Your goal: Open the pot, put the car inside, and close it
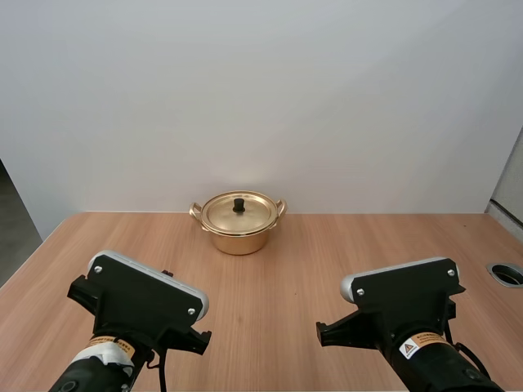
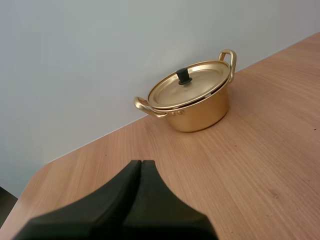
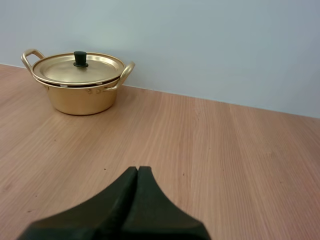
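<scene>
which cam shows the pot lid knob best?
Left wrist view: it looks down at an angle on the lid, so the black knob stands out against the gold. Right wrist view shows the knob side-on, lid seen at a low angle. High view has it far off, at the back of the table.

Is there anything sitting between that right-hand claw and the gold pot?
No. The right wrist view shows bare wooden table all the way from the shut right gripper to the pot.
</scene>
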You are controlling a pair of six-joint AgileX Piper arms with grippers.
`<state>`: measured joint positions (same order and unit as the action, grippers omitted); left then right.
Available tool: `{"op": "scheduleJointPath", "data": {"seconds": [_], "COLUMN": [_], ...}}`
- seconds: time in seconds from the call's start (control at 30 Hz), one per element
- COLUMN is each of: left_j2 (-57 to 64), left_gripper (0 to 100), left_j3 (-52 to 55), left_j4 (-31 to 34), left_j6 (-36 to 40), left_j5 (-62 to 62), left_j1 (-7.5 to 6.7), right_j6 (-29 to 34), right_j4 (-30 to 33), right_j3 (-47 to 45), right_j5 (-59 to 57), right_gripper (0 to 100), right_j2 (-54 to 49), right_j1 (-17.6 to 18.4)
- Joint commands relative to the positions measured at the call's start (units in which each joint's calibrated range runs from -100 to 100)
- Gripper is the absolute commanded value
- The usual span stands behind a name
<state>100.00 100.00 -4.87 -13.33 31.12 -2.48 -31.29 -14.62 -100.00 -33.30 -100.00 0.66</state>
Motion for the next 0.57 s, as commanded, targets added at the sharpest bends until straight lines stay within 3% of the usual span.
{"op": "scheduleJointPath", "data": {"seconds": [0.0, 0.53], "left_j2": [0.00, 0.00], "left_gripper": [0, 0], "left_j3": [0.00, 0.00], "left_j4": [-0.04, -0.04], "left_j6": [-0.03, -0.03], "left_j5": [-0.05, -0.05], "left_j1": [0.03, 0.03], "right_j6": [-0.02, -0.02], "right_j4": [-0.04, -0.04], "right_j3": [0.00, 0.00], "right_j5": [0.08, 0.08], "right_gripper": [0, 0], "right_j2": [0.00, 0.00], "right_j1": [-0.04, -0.04]}}
